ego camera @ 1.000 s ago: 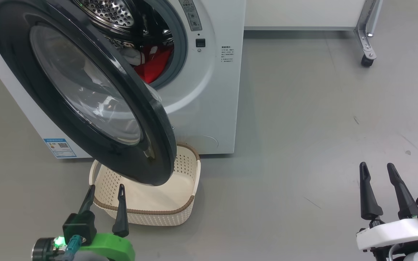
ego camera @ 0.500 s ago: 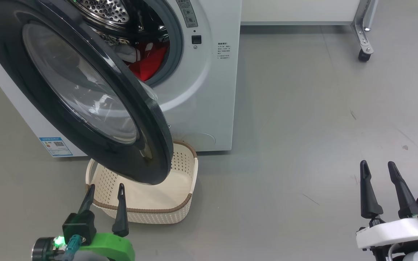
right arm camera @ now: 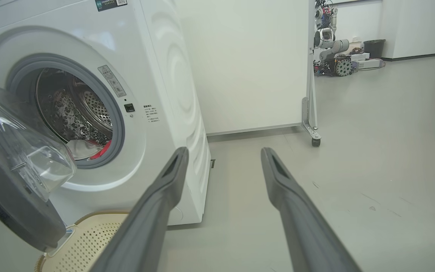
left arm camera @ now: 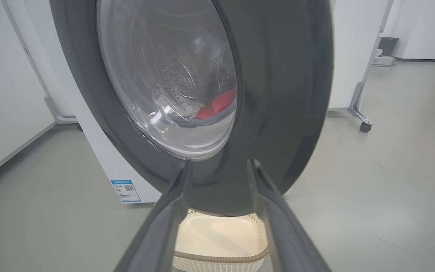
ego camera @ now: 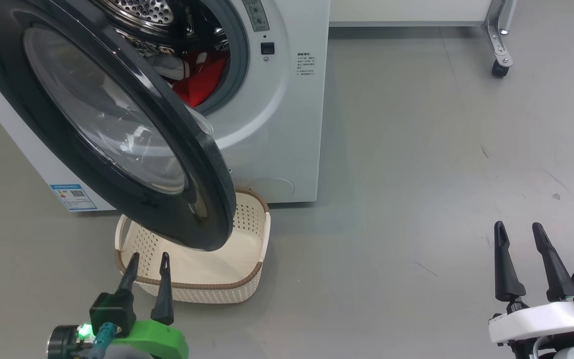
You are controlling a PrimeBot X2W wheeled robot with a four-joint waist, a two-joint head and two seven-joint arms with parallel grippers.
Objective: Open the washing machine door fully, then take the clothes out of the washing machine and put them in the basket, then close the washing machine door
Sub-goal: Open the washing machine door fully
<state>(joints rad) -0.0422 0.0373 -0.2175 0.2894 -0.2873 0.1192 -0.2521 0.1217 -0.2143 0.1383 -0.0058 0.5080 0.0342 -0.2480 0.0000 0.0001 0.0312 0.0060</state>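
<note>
The washing machine [ego camera: 287,124] sits at 11 o'clock in the head view. Its door [ego camera: 107,114] hangs partly open above the basket [ego camera: 217,294] on the floor at 7 o'clock. The clothes [ego camera: 200,85] lie in the drum. The left pincer [ego camera: 149,258] aims at the door's lower rim, fingers spread and empty. The right pincer [ego camera: 517,227], at 4 o'clock, is wide apart and holds nothing. The right wrist view looks into the drum, while the left wrist view faces the door's outer glass.

We see washing machine door [ego camera: 102,119] partly open — glossy black rim, clear glass bowl, overhanging basket [ego camera: 217,295]. Basket cream, perforated, brown rim, on floor just before white washing machine [ego camera: 287,124]. Clothes [ego camera: 200,82] — red, pale — lie inside steel drum.
</note>
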